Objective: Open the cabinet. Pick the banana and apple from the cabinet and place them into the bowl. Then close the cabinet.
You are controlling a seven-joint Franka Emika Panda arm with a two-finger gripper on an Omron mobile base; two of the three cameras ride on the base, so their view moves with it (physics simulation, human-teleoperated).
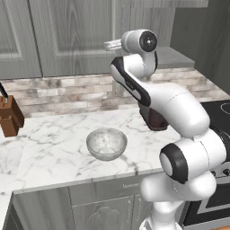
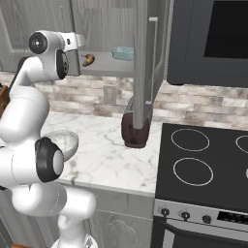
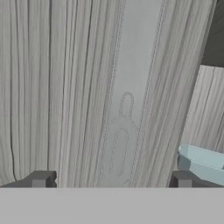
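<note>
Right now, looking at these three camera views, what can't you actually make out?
- Apple: I can't find it; in the right base view the arm and the open door of the cabinet cover much of the shelf.
- Banana: small, beside the gripper.
- Bowl: mostly hidden by the arm in the right base view.
- Gripper: fingertips open in the hand view; from the base cameras it is small but in view.
- Light-blue dish: cut by the hand view's edge.

2 base views flank arm, share counter [image 1: 58, 148]; hand view near cabinet [image 3: 87, 87].
</note>
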